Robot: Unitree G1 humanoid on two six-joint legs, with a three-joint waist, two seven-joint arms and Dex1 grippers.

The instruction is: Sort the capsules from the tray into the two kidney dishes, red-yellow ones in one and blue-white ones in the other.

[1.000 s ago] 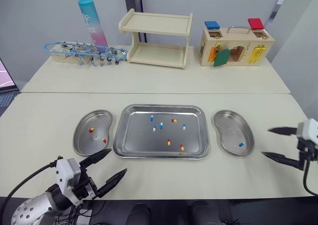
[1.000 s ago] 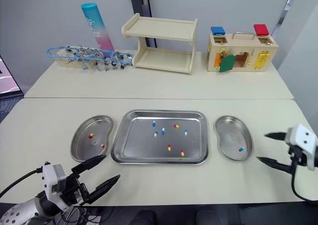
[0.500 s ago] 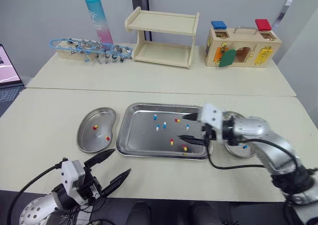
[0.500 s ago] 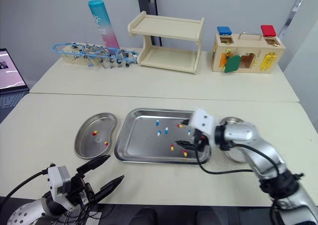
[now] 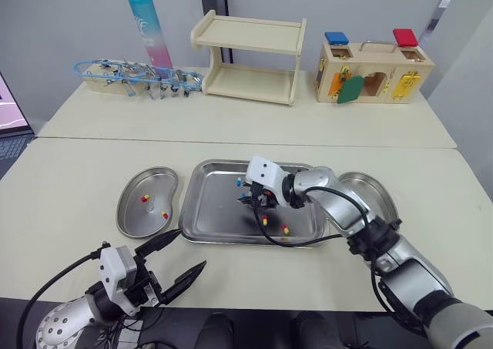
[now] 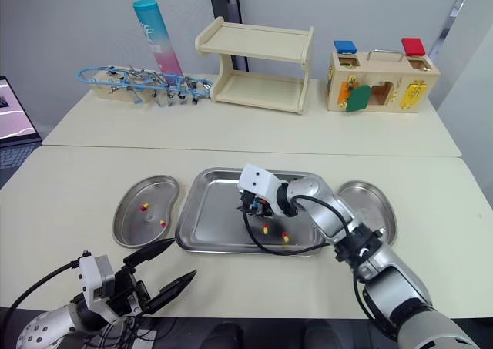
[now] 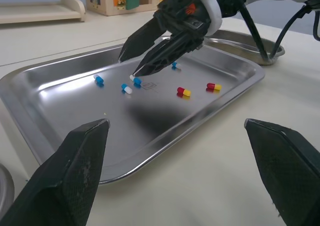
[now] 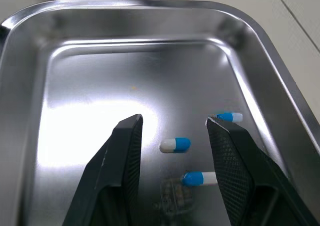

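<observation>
Over the middle of the tray (image 5: 208,210), the right hand (image 8: 173,118) is moderately spread and holds nothing. Its fingers straddle one blue-white capsule (image 8: 175,144), which lies clear of both. Two other blue-white capsules (image 8: 229,117) lie just beside. Two red-yellow capsules (image 5: 264,219) lie toward the tray's 5 o'clock.

The left kidney dish (image 5: 132,219), at the tray's 9 o'clock, contains two red-yellow ones. The right kidney dish (image 5: 379,192) is at 3 o'clock.

The left hand (image 5: 186,250), at the tray's 7 o'clock over the counter (image 5: 77,172), is spread wide and empty.
</observation>
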